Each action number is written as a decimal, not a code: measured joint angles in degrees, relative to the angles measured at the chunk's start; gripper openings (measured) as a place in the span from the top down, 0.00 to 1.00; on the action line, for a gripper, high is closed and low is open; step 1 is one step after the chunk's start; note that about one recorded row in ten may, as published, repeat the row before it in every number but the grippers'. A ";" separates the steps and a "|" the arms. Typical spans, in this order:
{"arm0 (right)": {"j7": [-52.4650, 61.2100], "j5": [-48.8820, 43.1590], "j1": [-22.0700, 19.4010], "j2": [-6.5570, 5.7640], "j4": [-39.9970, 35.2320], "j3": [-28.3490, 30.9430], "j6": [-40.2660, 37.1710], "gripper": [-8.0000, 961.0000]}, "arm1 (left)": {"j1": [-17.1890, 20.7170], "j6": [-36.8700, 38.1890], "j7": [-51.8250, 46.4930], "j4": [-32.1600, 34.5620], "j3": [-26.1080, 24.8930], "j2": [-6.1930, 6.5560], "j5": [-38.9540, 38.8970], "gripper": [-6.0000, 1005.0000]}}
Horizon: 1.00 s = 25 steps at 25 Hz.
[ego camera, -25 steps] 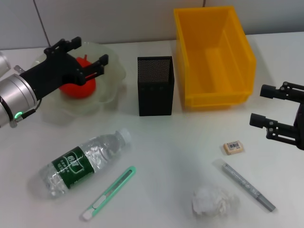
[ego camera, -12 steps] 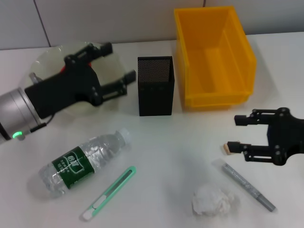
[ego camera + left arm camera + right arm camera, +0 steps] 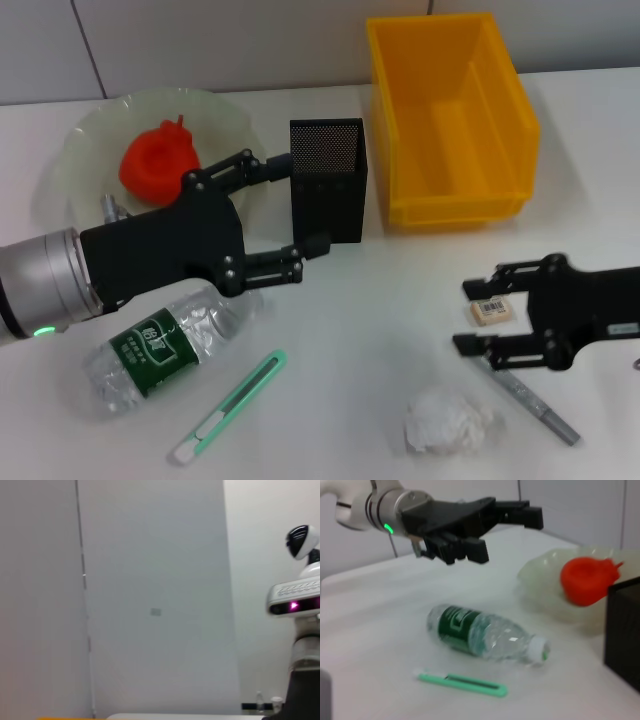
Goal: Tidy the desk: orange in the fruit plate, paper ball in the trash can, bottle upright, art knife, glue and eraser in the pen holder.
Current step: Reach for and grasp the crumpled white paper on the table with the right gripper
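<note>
Left gripper [image 3: 290,210] wide open above one lying bottle [image 3: 170,341], right gripper [image 3: 478,315] open above one eraser [image 3: 490,310], we count one orange [image 3: 158,162] at 10 o'clock.

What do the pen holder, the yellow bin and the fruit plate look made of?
Pen holder: black perforated metal mesh, judging by the fine dotted grid; matte.
Yellow bin: moulded plastic, smooth, slight sheen.
Fruit plate: translucent pale green, wavy rim; glass or plastic, unclear.
</note>
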 joint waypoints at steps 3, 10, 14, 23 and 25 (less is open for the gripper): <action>2.60 -2.66 0.91 -0.02 -0.98 -2.49 0.04 0.32 | 0.09 1.69 -0.10 -0.22 -0.02 0.07 0.83 0.14; 7.70 -8.36 2.66 0.02 -2.68 -7.04 0.13 0.32 | 0.37 1.62 -0.36 -0.21 0.00 -0.07 1.13 0.14; 7.73 -10.05 2.75 0.02 -3.27 -7.73 -0.07 0.32 | 0.51 1.68 -0.47 -0.07 0.02 -0.12 1.13 0.14; 7.90 -14.01 2.94 0.25 -5.43 -10.70 0.39 0.32 | 0.22 1.41 -0.47 -0.05 0.03 -0.14 1.13 0.14; 8.01 -14.08 2.94 0.26 -6.24 -11.35 0.62 0.32 | 0.16 1.41 -0.47 -0.02 0.03 -0.12 1.12 0.14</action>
